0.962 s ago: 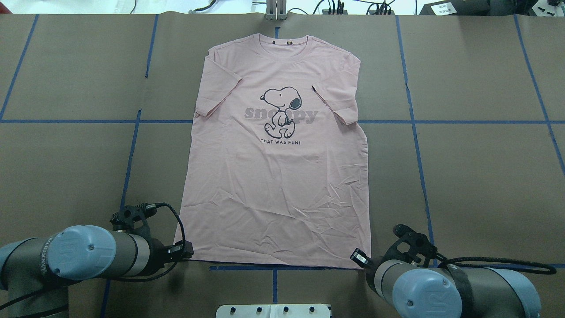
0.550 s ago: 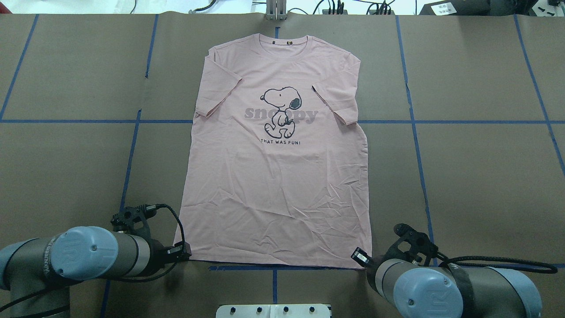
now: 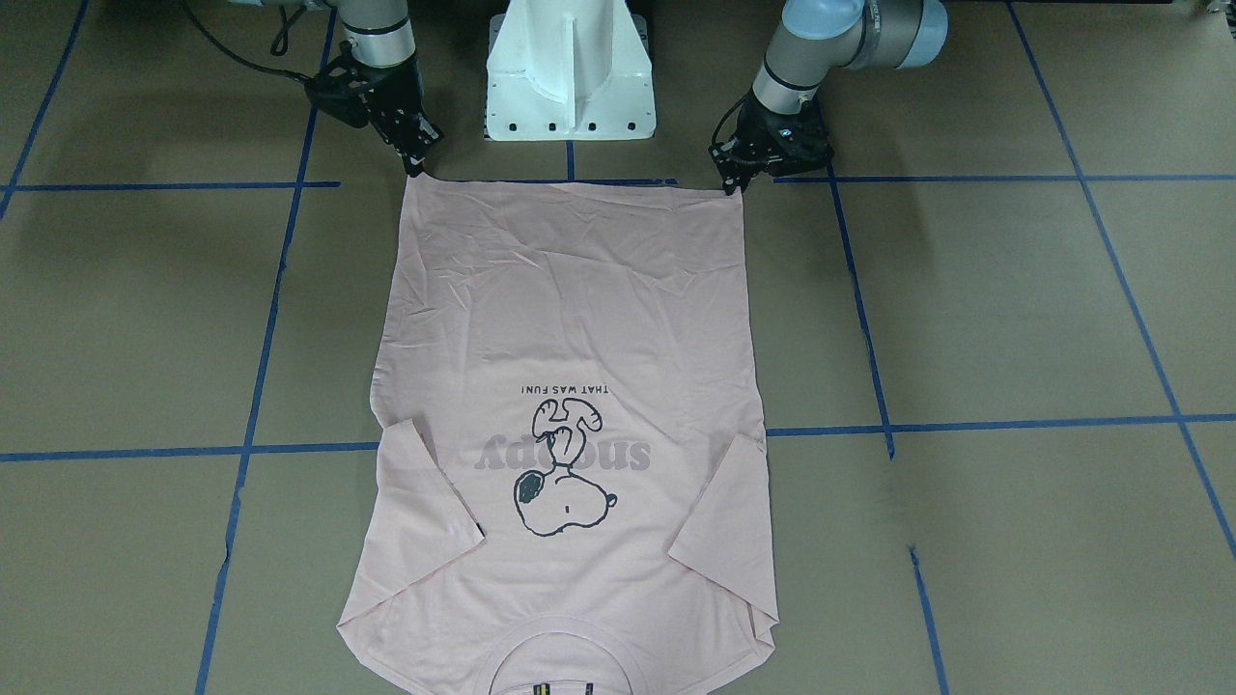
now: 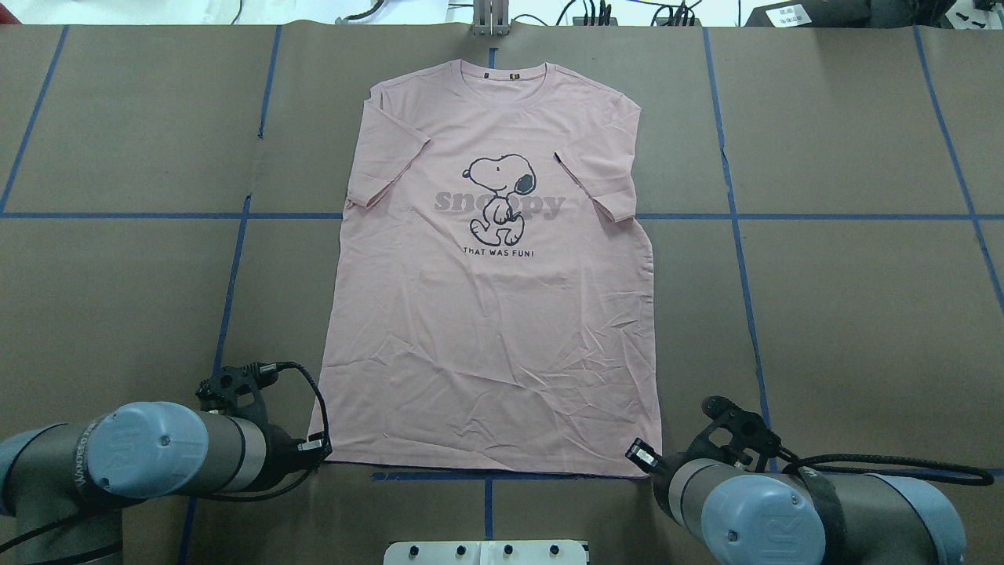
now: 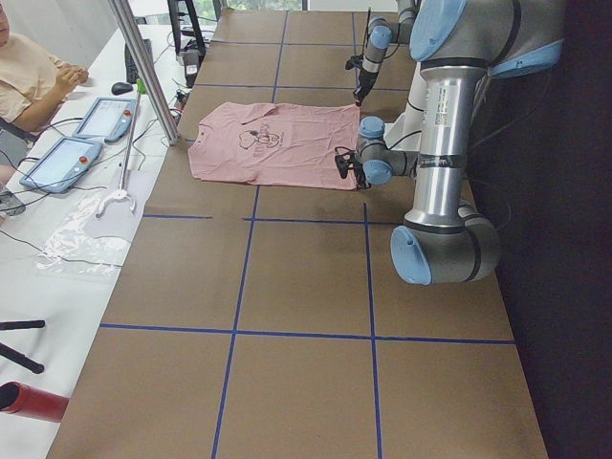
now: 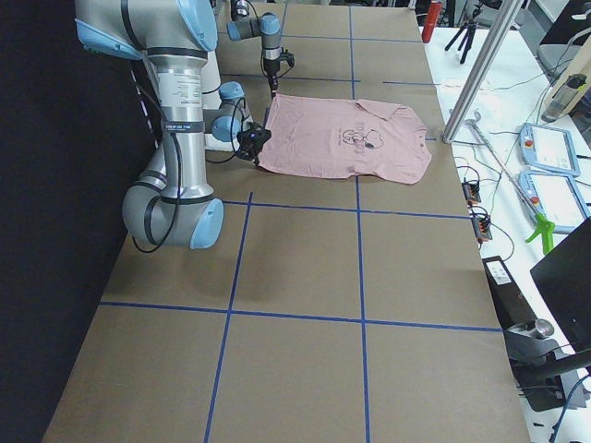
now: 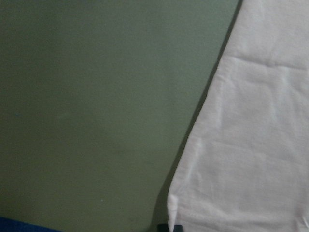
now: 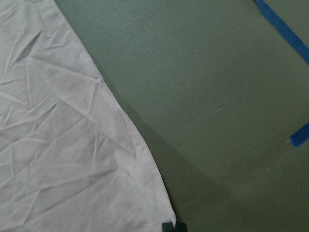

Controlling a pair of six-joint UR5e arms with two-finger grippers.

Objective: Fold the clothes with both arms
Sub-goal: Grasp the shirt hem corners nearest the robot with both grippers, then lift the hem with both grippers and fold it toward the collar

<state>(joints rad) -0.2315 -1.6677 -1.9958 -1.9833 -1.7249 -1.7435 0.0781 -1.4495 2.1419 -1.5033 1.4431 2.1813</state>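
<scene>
The pale pink T-shirt (image 4: 494, 314) lies flat and print-up on the brown table, collar at the far side and hem toward me. My left gripper (image 4: 323, 449) sits at the hem's left corner, shut on it. In the front-facing view the left gripper (image 3: 731, 185) pinches that corner. My right gripper (image 4: 637, 455) is shut on the other hem corner, and the front-facing view shows the right gripper (image 3: 417, 166) there too. In each wrist view the shirt (image 7: 251, 145) (image 8: 63, 159) ends at a dark fingertip on the bottom edge, with a shadow under the cloth's edge.
The white pedestal base (image 3: 570, 68) stands between the arms just behind the hem. Blue tape lines (image 4: 737, 235) grid the table. A metal post (image 4: 490, 20) rises beyond the collar. A person (image 5: 29, 76) sits at a side table with tablets (image 5: 57, 163).
The left gripper has closed on the hem's left corner. The right gripper and its hem corner have edged a little to the right.
</scene>
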